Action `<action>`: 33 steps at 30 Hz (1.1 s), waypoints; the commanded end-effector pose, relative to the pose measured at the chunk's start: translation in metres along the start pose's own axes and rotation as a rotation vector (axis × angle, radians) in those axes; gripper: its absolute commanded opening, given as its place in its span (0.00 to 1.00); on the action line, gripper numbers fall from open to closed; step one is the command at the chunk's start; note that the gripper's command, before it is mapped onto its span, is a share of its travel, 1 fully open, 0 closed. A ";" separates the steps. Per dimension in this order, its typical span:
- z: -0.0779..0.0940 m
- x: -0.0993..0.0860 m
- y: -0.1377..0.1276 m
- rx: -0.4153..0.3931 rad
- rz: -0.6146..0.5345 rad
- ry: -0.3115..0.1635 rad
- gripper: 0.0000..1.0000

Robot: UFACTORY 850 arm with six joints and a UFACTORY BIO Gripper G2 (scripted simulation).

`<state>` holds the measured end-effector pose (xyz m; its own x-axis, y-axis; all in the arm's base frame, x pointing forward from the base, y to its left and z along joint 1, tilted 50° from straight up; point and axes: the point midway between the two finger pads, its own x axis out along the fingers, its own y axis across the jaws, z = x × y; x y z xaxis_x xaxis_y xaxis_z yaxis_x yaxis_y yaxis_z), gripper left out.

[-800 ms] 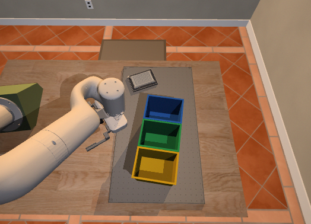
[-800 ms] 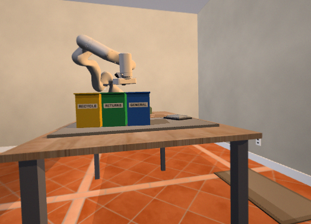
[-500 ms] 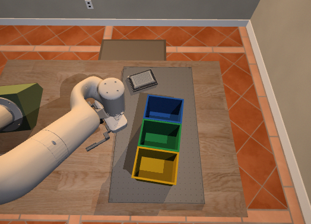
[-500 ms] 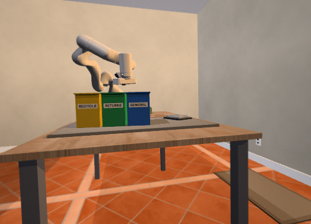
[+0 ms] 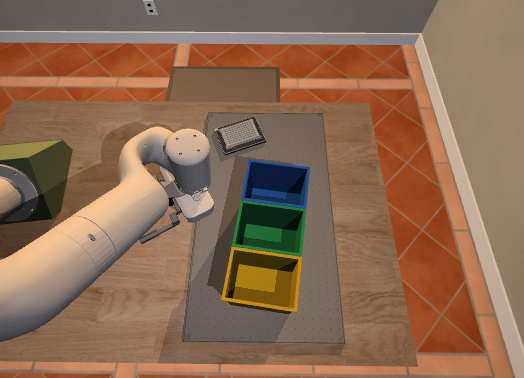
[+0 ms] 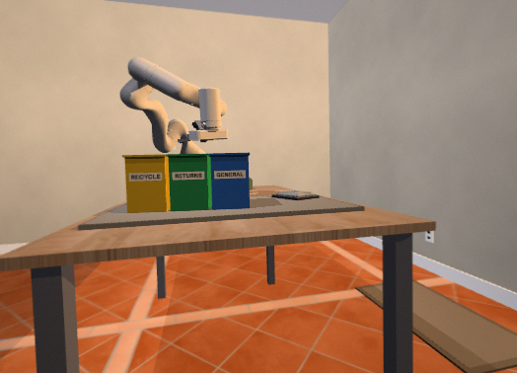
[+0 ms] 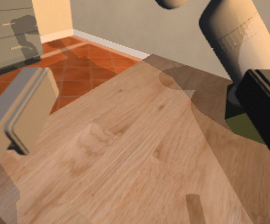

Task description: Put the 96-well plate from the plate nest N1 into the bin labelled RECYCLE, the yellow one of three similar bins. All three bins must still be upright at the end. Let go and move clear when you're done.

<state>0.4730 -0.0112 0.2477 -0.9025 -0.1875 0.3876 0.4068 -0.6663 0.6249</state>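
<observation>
In the top view, the white 96-well plate [image 5: 241, 134] [image 6: 296, 193] is seen seated in the dark plate nest [image 5: 244, 147] [image 6: 276, 196], set askew near a corner of the grey board [image 5: 320, 304] [image 6: 316, 211]. The blue bin [image 5: 306, 188] [image 6: 230, 191], green bin [image 5: 303, 230] [image 6: 189, 193] and yellow bin [image 5: 260, 306] [image 6: 147, 193] are lined up upright, open at the top, the blue one nearest the nest. The gripper [image 5: 158, 218] [image 6: 184, 140] [image 7: 151, 106] is partly hidden by the arm, with one finger reaching out over the wooden table [image 5: 370, 284] [image 6: 247, 237] [image 7: 111, 150]. In the exterior view, RECYCLE can be read on the yellow bin, RETURNS on the green and GENERAL on the blue; the gripper is held above bin height, well apart from the plate. In the wrist view, the fingers are parted about halfway, nothing is gripped, and bare wood grain is seen between them.
</observation>
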 end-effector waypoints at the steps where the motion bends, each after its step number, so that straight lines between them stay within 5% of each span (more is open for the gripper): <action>1: 0.001 0.002 -0.020 0.003 -0.139 0.006 0.37; 33: 0.003 -0.029 -0.115 0.013 -0.741 0.025 0.37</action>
<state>0.4515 0.0636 0.1760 -0.9650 0.2462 -0.0904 -0.2317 -0.6391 0.7334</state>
